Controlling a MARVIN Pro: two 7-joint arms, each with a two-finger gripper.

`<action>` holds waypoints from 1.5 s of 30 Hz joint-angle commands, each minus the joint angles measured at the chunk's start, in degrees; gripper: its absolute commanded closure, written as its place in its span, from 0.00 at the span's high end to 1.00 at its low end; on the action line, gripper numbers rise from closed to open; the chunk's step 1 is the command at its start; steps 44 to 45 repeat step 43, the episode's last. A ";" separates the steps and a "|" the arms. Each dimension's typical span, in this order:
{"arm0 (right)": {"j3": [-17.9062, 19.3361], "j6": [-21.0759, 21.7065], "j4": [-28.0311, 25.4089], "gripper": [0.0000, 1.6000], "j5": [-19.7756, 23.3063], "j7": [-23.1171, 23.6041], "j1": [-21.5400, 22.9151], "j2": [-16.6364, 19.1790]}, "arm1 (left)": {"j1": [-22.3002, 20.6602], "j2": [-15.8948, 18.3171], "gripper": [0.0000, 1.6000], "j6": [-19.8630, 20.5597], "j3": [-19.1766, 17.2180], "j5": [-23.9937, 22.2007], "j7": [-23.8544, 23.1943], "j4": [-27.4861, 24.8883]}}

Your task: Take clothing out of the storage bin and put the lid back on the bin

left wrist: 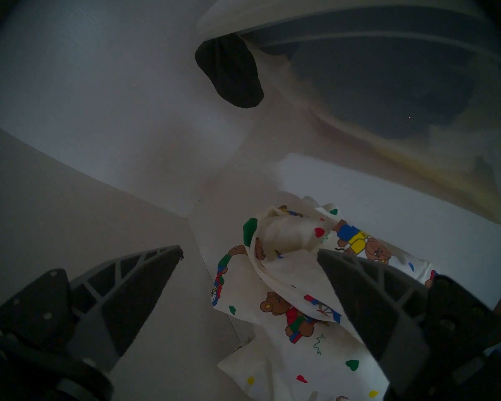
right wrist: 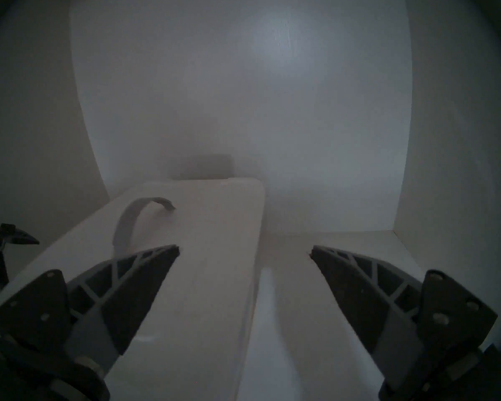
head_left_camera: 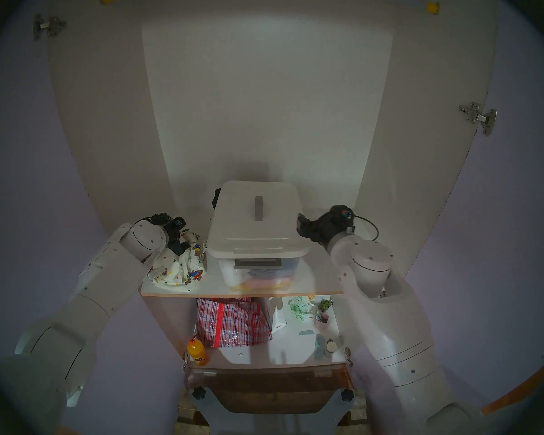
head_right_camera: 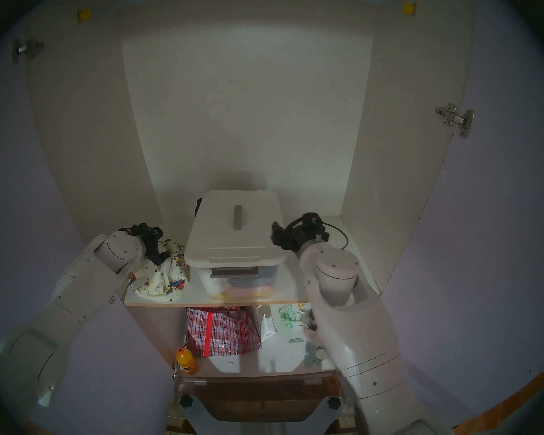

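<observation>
The cream teddy-bear clothing [head_left_camera: 182, 268] lies bunched on the shelf, left of the clear storage bin [head_left_camera: 258, 272]. It also shows in the left wrist view [left wrist: 289, 279]. The white lid [head_left_camera: 256, 221] with its grey handle [head_left_camera: 259, 207] sits on the bin. My left gripper [left wrist: 249, 255] is open just above the clothing and holds nothing. My right gripper [right wrist: 245, 252] is open and empty at the lid's right edge [right wrist: 214, 247].
A black garment [head_left_camera: 216, 197] pokes out from under the lid at the bin's back left corner. The lower shelf holds a red checked bag [head_left_camera: 231, 321], an orange bottle [head_left_camera: 198, 352] and small items. Cupboard walls close in the shelf on both sides.
</observation>
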 commanded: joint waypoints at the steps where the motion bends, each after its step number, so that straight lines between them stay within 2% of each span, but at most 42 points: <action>1: 0.44 -4.22 0.25 1.00 1.62 2.31 0.09 -0.72 | -1.60 0.04 1.00 -0.32 -0.49 -0.08 0.13 -1.34; 7: 0.95 -7.74 3.12 1.00 0.99 4.78 0.13 0.90 | -1.60 0.05 1.00 -0.31 -0.48 -0.09 0.13 -1.34; 10: 2.47 -6.81 4.30 1.00 2.53 4.25 0.80 -0.04 | -1.60 0.05 1.00 -0.31 -0.48 -0.09 0.13 -1.34; 12: 3.13 -7.64 5.29 1.00 2.40 4.13 1.34 -0.08 | -1.60 0.05 1.00 -0.32 -0.48 -0.09 0.13 -1.33; 22: 5.57 -9.36 10.66 1.00 4.98 9.30 3.75 1.65 | -1.61 0.04 1.00 -0.32 -0.47 -0.08 0.14 -1.30; 27: 5.96 -8.61 11.31 1.00 5.69 12.36 4.06 2.27 | -1.61 0.04 1.00 -0.32 -0.47 -0.09 0.14 -1.31; 45: 6.33 -8.68 11.71 1.00 5.64 13.38 4.22 2.08 | -1.61 0.05 1.00 -0.32 -0.47 -0.10 0.14 -1.33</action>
